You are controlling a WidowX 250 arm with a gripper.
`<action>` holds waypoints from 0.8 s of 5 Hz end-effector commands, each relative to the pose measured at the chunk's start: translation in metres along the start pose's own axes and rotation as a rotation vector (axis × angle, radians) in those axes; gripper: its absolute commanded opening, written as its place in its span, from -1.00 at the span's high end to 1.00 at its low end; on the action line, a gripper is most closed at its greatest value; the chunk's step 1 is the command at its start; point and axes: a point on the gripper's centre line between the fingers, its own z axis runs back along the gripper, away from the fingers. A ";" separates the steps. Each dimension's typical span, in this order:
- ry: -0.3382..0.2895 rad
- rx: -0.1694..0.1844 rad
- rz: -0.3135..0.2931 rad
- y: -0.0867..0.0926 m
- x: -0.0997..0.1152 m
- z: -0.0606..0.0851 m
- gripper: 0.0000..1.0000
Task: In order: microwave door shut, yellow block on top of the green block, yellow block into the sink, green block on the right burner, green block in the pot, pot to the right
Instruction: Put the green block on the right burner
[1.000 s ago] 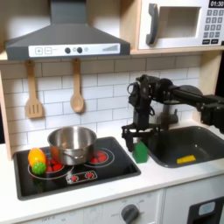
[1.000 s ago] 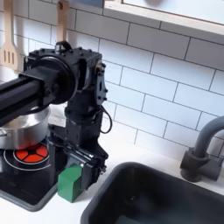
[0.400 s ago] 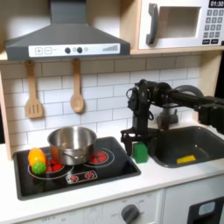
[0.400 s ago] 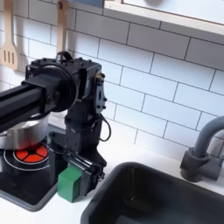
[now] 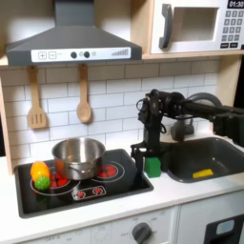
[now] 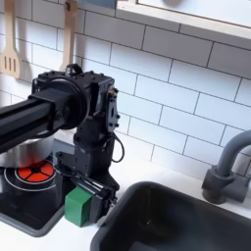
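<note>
In the first exterior view the microwave door (image 5: 189,28) is closed and the yellow block (image 5: 202,173) lies in the sink (image 5: 212,158), so the gripper (image 5: 148,159) is down at the green block (image 5: 152,166) between the cooktop and the basin, likely to take it to the right burner (image 5: 107,171) beside the pot (image 5: 78,155). In the second exterior view the fingers (image 6: 104,190) stand on either side of the cube at the cooktop's edge, though I cannot tell whether they are clamped on it.
</note>
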 end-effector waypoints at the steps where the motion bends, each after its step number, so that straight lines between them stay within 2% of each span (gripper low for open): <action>1: 0.002 0.002 0.004 0.000 0.001 -0.002 1.00; 3: -0.010 0.011 0.015 0.002 -0.001 0.006 1.00; 4: 0.004 0.004 0.036 0.008 -0.003 0.010 1.00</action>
